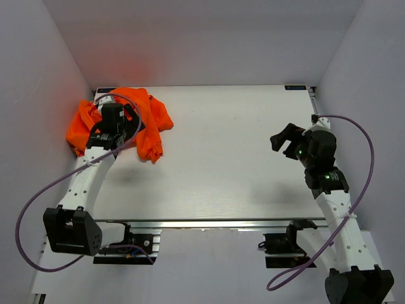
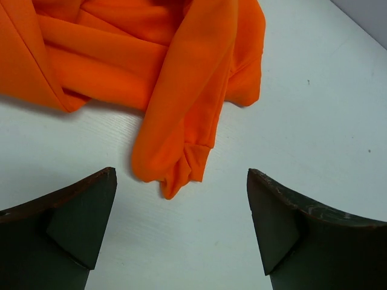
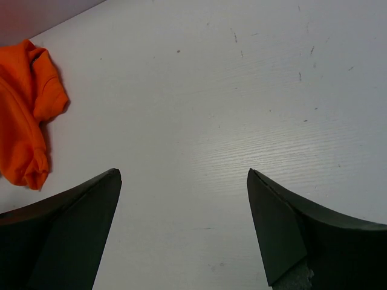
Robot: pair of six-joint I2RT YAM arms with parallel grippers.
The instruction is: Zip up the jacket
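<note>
The bright orange jacket (image 1: 149,123) lies crumpled in a heap at the table's far left corner. Its zipper is hidden in the folds. My left gripper (image 1: 112,121) hovers over the heap. In the left wrist view the gripper (image 2: 181,175) is open and empty, and a sleeve cuff (image 2: 175,166) of the jacket (image 2: 121,54) lies on the table just ahead of the fingertips. My right gripper (image 1: 285,139) is open and empty above bare table at the right. In the right wrist view the gripper (image 3: 183,175) faces bare table, and the jacket (image 3: 24,121) shows far off at the left edge.
The white table (image 1: 228,164) is enclosed by pale walls at the left, back and right. The jacket sits close to the left wall (image 1: 38,114). A metal rail (image 1: 215,223) runs along the near edge by the arm bases.
</note>
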